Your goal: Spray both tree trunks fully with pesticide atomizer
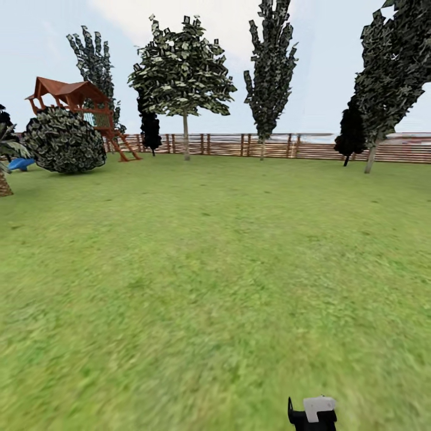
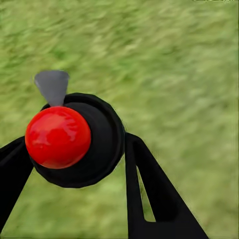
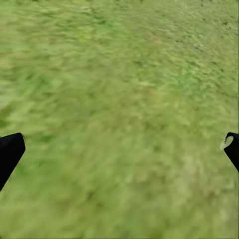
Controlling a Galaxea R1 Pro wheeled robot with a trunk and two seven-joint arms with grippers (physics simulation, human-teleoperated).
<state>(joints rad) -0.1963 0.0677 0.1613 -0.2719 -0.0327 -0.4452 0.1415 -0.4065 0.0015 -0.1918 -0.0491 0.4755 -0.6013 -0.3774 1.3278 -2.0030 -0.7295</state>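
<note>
Green lawn (image 1: 197, 269) spreads wide across the head view, blurry underfoot and ringed at the far side by a brown slatted wooden fence (image 1: 275, 145) under a pale sky. Along that fence stand a broad-crowned tree (image 1: 182, 69) on a thin pale trunk, narrow dark-leaved trees (image 1: 271, 66) and, at the right edge, a leaning dark tree (image 1: 392, 72). To the left sit a round leafy bush (image 1: 64, 141) and, just behind it, a red-roofed wooden play tower (image 1: 78, 99) with a ladder. At the bottom edge of the head view a black gripper part with a pale grey-white tip (image 1: 314, 413) pokes in; which arm it belongs to cannot be told. In the left wrist view the left gripper (image 2: 74, 164) has its black fingers (image 2: 149, 194) closed around the pesticide atomizer (image 2: 74, 139), seen as a round black body with a glossy red knob and a small grey nozzle, held above the grass. In the right wrist view the right gripper (image 3: 119, 154) is spread wide, its two black fingertips (image 3: 10, 152) at opposite edges with bare grass (image 3: 119, 109) between them.
</note>
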